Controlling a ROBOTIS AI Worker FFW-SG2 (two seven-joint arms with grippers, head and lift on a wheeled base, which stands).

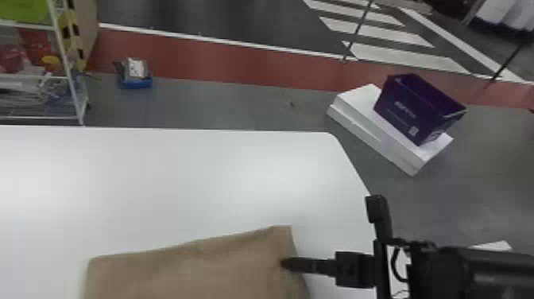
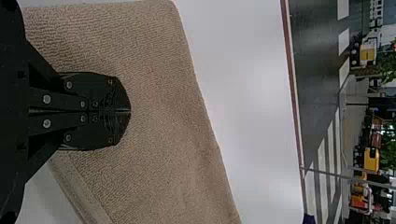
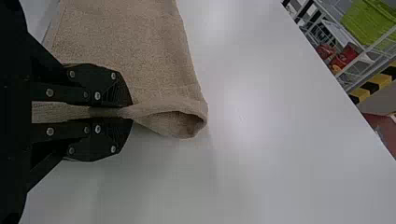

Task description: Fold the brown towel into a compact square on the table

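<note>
A brown towel (image 1: 190, 270) is spread at six o'clock on a white surface (image 1: 167, 179), its side edge clamped in the jaws of the right gripper (image 1: 284, 264), whose arm is extended in from four o'clock. The floor beyond is crossed by a red band (image 1: 222, 61), with white stripes (image 1: 405, 55) painted between one and two o'clock. A purple crate (image 1: 409, 111) is set on white blocks (image 1: 357, 101) between two and three o'clock; a wire rack (image 1: 63, 59) is stationed near ten, a blue tray (image 1: 137, 82) on the floor beside it.

In the left wrist view, the left gripper (image 2: 123, 111) is seen over the towel, its jaws pressed together; whether the cloth is touched cannot be told. Greenery (image 2: 388, 144) and yellow equipment (image 2: 371, 159) are captured in the distance. In the right wrist view, cloth is pinched between the right gripper's jaws, and a hollow loop is formed in the towel just past the tips. A green bin (image 3: 371, 23) is also pictured on the rack. Pale print is carried on the purple crate's side.
</note>
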